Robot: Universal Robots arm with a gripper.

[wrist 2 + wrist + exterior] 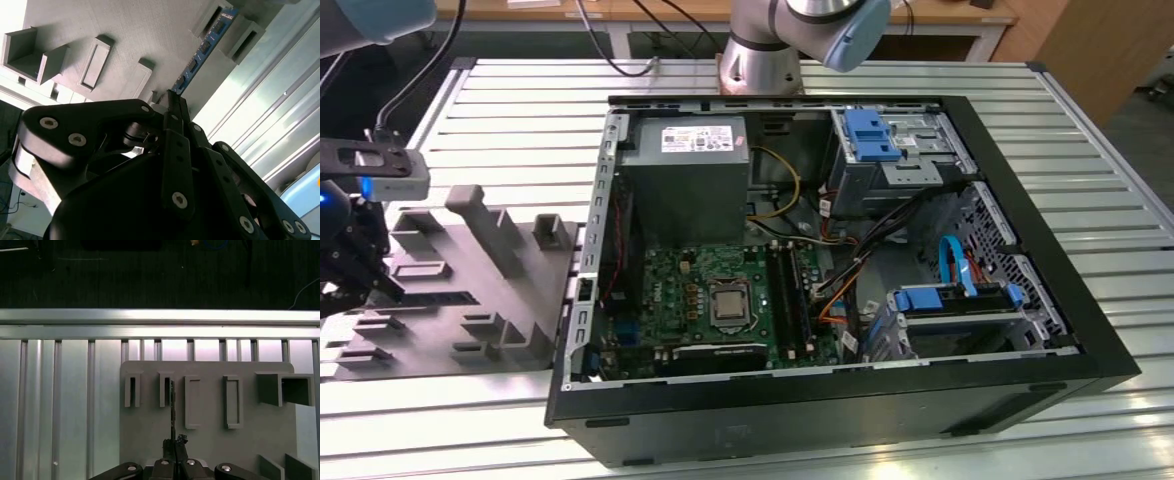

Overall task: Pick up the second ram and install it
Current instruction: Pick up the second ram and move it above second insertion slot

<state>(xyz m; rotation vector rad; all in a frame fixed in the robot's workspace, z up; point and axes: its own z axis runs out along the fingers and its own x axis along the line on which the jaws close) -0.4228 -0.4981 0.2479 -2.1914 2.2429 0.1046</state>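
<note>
While the pincer [172, 102] clamps the second ram [204, 48] edgewise, bare table [55, 400] flanks the gray holder [210, 445].

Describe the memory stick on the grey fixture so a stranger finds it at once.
Beside the open computer case lies a grey fixture plate of raised blocks and pockets. Standing on edge between two blocks is the second ram: the one thin blue board with black chips among plain grey shapes.
</note>
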